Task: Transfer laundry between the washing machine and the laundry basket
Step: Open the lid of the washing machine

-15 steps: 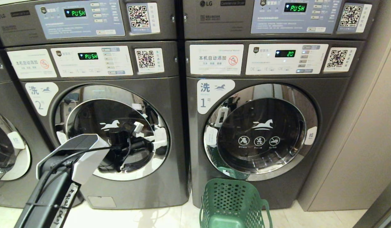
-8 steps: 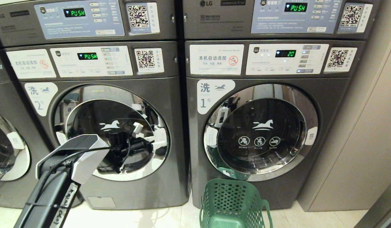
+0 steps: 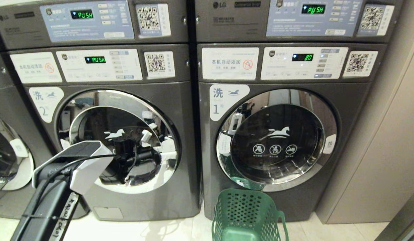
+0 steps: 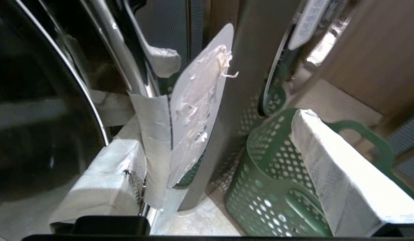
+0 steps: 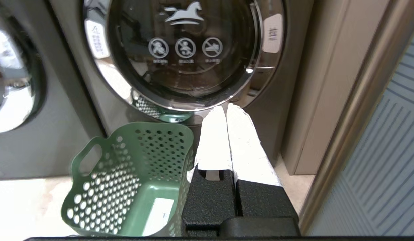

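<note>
two washers side by side, washer 1's door closed, washer 2's just ajar. left gripper (image 4: pixel 207 157) spread wide, gripping nothing, up at the right edge of washer 2's door (image 3: pixel 118 140), one finger (image 4: pixel 103 180) against the chrome rim, the other (image 4: pixel 341 177) out over the basket (image 3: pixel 249 214). white pull tab (image 4: pixel 197 110) sits between the fingers, just beside the inner one, not pinched yet. right gripper (image 5: pixel 227 110) clenched, empty, parked low in front of washer 1's door (image 3: pixel 277 140). green basket on the floor below washer 1, looks empty. no laundry visible anywhere; drum contents can't be told through the dark glass.

likely step: grab the tab and open door 2 wider. task barely started.

risks from here:
- closing off-centre: tab is thin and flat, could slip out of the padded fingers or just bend, leaving the door just ajar.
- inner finger already on the chrome rim, so closing may jam on the rim instead of the tab.
- pulling straight out rather than along the hinge arc: tab could tear off or the grip pop loose.
- door probably swings to the robot's left, toward the arm; elbow or cable could block it.
- basket sits under washer 1, not 2, so clothes pulled from drum 2 may drop on the floor unless carried across.
- washer 1 display reads 20, possibly running; wrong one to open.
</note>
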